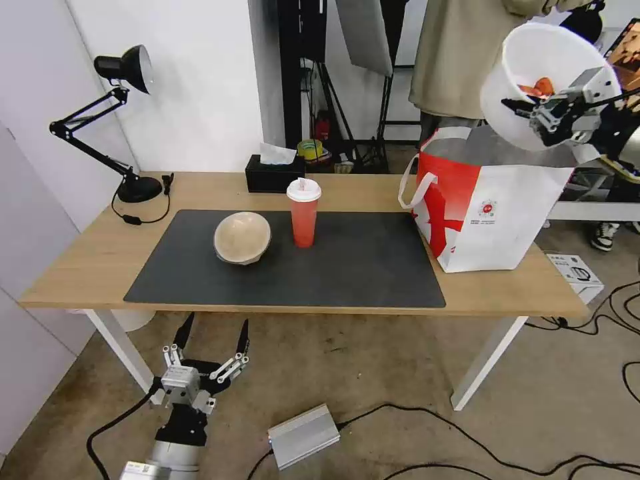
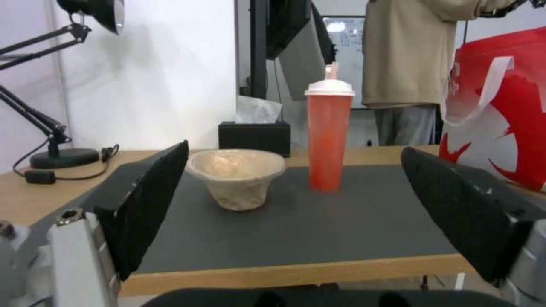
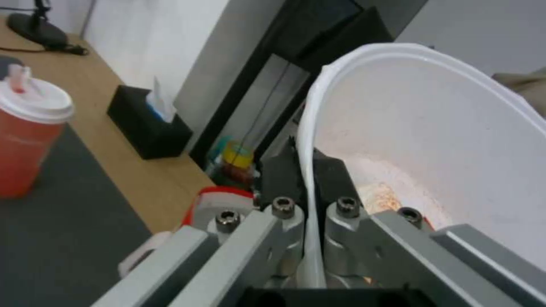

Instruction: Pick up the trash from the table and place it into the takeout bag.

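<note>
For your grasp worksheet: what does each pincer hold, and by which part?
The right pincer pinches the white bowl by its rim, above the takeout bag. The left pincer is open, holding nothing.

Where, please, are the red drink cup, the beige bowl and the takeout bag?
red drink cup [image 1: 304, 223], head view, red side wall.
beige bowl [image 2: 236, 175], left wrist view, outer wall.
takeout bag [image 1: 513, 213], head view, white front panel.
</note>
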### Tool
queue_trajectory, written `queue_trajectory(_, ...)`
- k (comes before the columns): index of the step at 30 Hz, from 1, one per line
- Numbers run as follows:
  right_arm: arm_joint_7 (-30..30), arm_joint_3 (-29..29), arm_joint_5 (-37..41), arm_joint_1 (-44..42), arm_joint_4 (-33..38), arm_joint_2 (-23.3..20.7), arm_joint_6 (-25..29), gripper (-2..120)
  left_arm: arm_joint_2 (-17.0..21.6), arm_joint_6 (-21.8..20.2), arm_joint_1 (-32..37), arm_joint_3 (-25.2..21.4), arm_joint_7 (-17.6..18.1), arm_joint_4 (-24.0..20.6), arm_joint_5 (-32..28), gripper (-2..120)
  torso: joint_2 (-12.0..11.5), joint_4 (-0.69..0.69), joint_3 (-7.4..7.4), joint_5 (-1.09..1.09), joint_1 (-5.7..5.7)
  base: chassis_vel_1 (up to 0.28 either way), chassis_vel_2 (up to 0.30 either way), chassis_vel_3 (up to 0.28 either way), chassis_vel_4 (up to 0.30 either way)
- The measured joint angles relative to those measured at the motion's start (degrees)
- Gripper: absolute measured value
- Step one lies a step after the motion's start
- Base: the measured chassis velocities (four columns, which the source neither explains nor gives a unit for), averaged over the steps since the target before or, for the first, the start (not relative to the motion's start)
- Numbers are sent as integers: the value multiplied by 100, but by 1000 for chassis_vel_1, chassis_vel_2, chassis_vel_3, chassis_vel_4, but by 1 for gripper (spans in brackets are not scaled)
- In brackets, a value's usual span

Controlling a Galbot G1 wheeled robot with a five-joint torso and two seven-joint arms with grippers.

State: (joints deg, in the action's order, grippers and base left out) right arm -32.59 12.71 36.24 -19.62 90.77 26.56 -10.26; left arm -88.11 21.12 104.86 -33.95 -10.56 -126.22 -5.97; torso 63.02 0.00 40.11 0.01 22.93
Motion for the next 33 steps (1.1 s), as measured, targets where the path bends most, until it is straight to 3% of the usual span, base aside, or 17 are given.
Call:
queue_trajectory(13, -9, -516, -360, 601, -801, 464, 224, 0, -1, 0, -84, 21, -21, 228, -8, 100, 0, 0, 0, -1, 0, 0, 0, 0, 0)
queue_trajectory(24, -41, -702, -800, 869, -1369, 1030, 394, 0, -29, 0, -105, 0, -36, 325, -10, 100, 0, 0, 0, -1, 0, 0, 0, 0, 0)
queue_trajectory(33, -68, -776, -1064, 944, -1802, 1226, 611, 0, -34, 69, -127, -71, -42, 445, -34, 100, 0, -1, 0, -1, -1, 0, 0, 0, 0)
